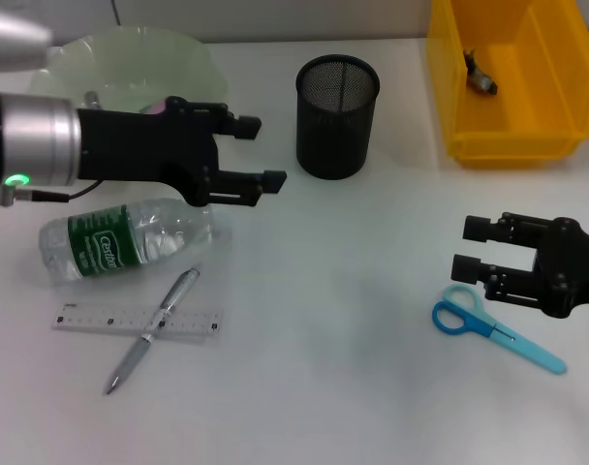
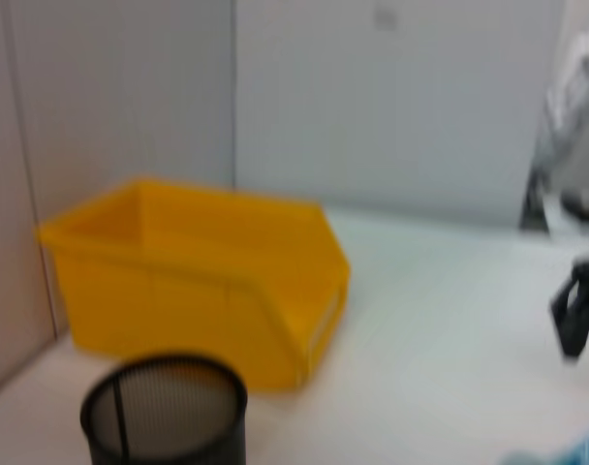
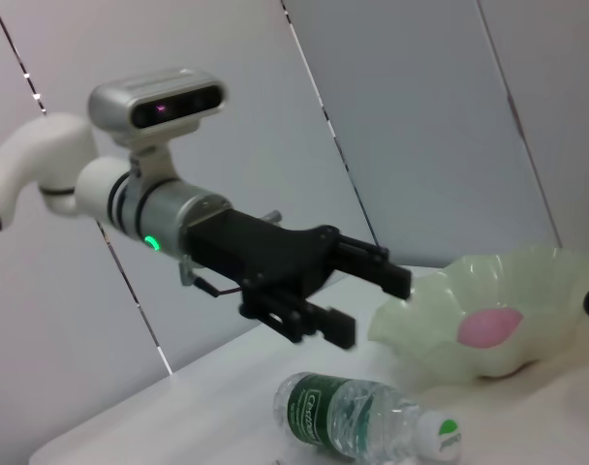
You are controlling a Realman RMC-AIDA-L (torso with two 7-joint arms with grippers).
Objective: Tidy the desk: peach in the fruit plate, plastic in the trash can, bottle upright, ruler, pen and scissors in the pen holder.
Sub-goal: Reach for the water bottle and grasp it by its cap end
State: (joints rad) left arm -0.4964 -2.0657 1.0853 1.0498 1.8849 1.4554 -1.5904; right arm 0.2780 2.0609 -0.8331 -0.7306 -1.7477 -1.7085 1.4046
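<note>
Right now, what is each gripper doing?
Left gripper: open, empty, above the bottle.
Right gripper: open, empty, by the scissors.

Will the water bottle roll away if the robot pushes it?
Probably, yes. The water bottle lies on its side on the table and looks round, so a sideways nudge could roll it. It looks like clear, thin plastic and seems empty, so it is likely light and may squash when squeezed. The open left gripper hovers just above it.
</note>
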